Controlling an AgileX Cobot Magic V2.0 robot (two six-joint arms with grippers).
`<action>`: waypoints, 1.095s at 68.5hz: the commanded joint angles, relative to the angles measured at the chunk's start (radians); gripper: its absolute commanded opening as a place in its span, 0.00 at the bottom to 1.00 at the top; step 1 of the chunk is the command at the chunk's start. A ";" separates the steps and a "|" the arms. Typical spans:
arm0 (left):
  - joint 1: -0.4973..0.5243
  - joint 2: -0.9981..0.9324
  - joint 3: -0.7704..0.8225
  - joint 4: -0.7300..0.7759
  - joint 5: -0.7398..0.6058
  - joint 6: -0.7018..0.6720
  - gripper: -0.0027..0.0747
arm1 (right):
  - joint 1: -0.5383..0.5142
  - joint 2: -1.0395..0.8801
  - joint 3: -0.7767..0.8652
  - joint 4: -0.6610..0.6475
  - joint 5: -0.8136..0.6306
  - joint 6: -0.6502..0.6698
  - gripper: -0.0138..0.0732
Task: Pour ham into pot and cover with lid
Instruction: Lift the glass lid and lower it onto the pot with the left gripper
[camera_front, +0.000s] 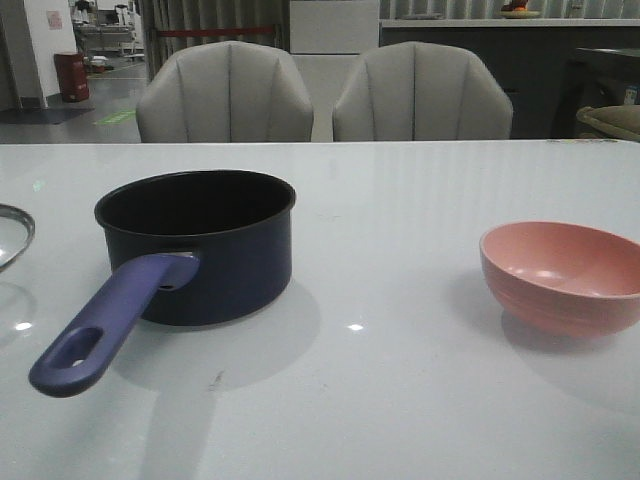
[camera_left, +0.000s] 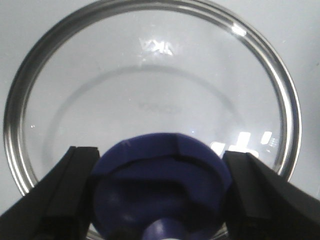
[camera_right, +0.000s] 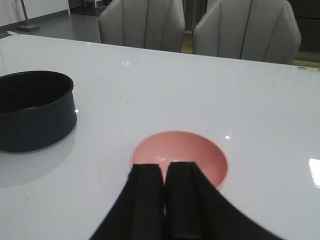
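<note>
Standing uncovered on the left half of the white worktop, the single pot had its long handle angled toward the near edge, the holed end stopping short of it. One pink bowl sat well apart to the right, close to the frame's right border, with a broad bare stretch of worktop between the two vessels and more open surface behind them up to the far edge, where two grey chairs stood side by side.

The front view caught only a sliver of the one lid at the far left border, and neither arm. The left wrist view showed the lid whole, held just above the worktop, its metal rim unbroken; the left gripper had its jaws spread wide, one on either side of the blue knob, gripping it. The right wrist view showed the right gripper with jaws pressed nearly together, holding nothing, hovering at the near side of the bowl, whose visible interior looked bare. No ham showed in any view; the pot's inside was too dark to read.
</note>
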 joint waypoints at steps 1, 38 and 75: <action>-0.017 -0.084 -0.079 -0.003 0.010 -0.006 0.39 | 0.000 0.007 -0.029 0.011 -0.074 -0.005 0.34; -0.403 -0.061 -0.424 0.042 0.082 0.002 0.39 | 0.000 0.007 -0.029 0.011 -0.074 -0.005 0.34; -0.482 0.158 -0.579 -0.014 0.256 0.022 0.40 | 0.000 0.007 -0.029 0.011 -0.074 -0.005 0.34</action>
